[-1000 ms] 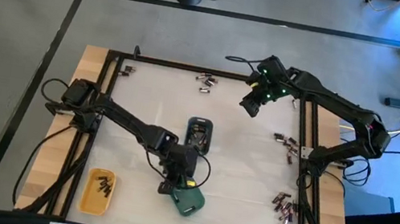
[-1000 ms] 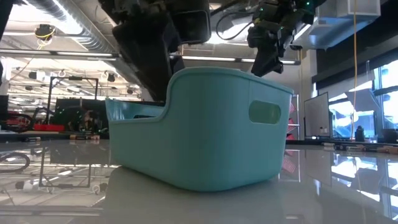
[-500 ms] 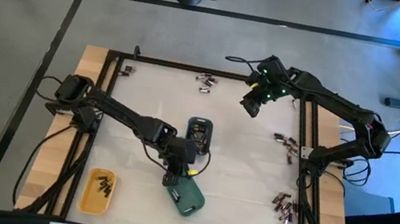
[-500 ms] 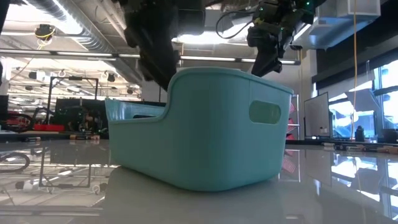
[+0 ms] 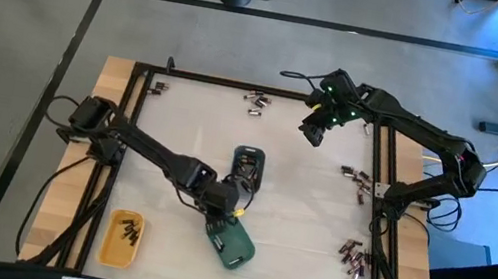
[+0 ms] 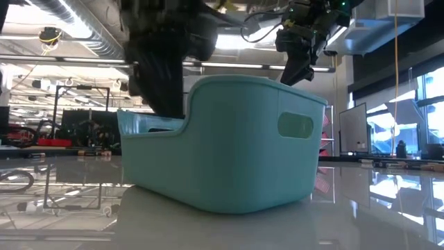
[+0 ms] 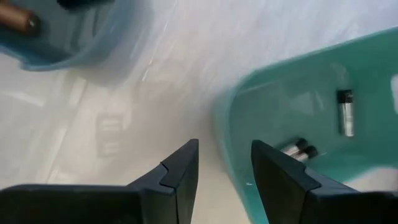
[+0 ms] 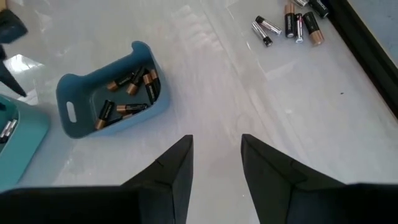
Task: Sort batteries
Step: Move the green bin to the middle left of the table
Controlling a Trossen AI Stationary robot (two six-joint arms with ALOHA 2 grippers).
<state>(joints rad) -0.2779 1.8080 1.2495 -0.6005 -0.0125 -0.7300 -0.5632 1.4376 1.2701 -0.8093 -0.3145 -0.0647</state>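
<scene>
Left gripper (image 7: 224, 163): its two dark fingers are apart and hold nothing. It hangs at the rim of the green tray, between that tray and the grey-blue one.
Green plastic tray (image 5: 233, 245): it sits near the front middle of the shiny white table (image 5: 191, 120). In the low view it fills the middle of the picture (image 6: 229, 149).
Batteries in the green tray (image 7: 346, 112): a few small silvery and dark ones lie on its floor.
Small yellow oblong tray (image 5: 123, 237): it sits at the front left corner, with a few dark batteries in it.
Grey-blue plastic tray (image 8: 112, 90): it sits in the middle of the table, just behind the green tray. Dark and copper-toned batteries (image 8: 130, 93) lie inside it.
Loose batteries on the right (image 5: 352, 257): one bunch lies by the right edge near the front. Another bunch (image 5: 357, 178) lies farther back on that side.
Loose batteries at the back (image 5: 255, 101): a small bunch lies near the far edge.
Right gripper (image 8: 216, 152): it waits up high over the back right of the table, fingers spread, gripping nothing.
</scene>
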